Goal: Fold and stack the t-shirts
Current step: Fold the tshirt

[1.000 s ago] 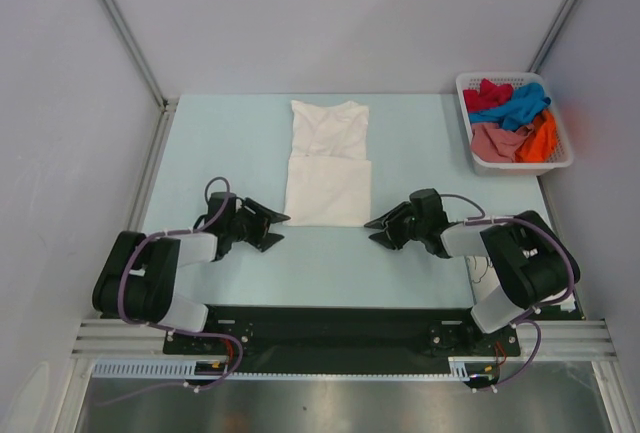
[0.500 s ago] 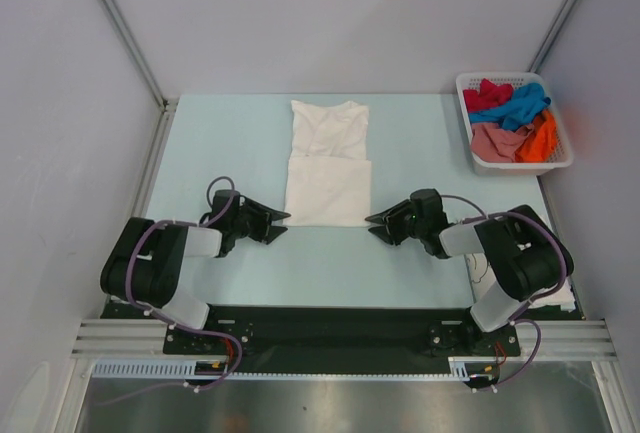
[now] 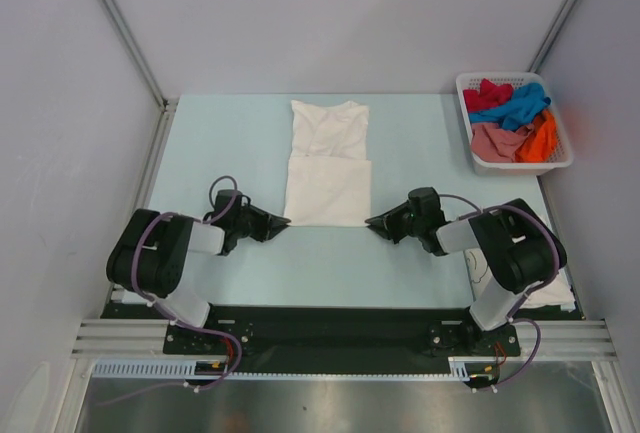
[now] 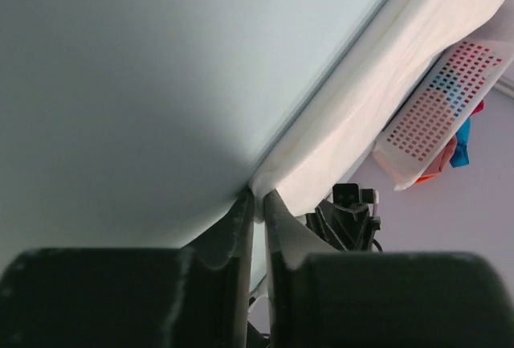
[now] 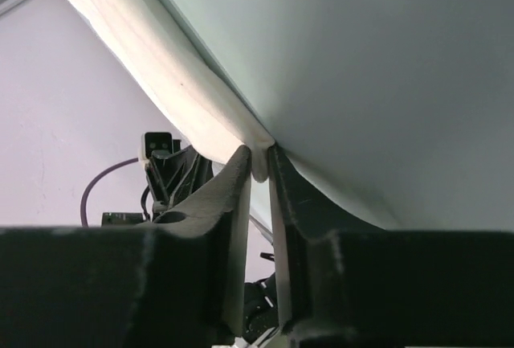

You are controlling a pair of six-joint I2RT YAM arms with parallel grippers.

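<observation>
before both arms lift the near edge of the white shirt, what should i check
1. Left gripper pinching the near left corner of the white t-shirt: ok, cloth sits between its fingers.
2. Right gripper pinching the near right corner: ok, cloth between its fingers too.
3. Both grips level along the near edge: ok in the top view.
4. Shirt lying flat, sides folded in: ok.
5. How many cloth layers each grip holds: cannot tell.
6. Basket of coloured shirts out of the fold path: ok, it sits at the far right corner.
</observation>
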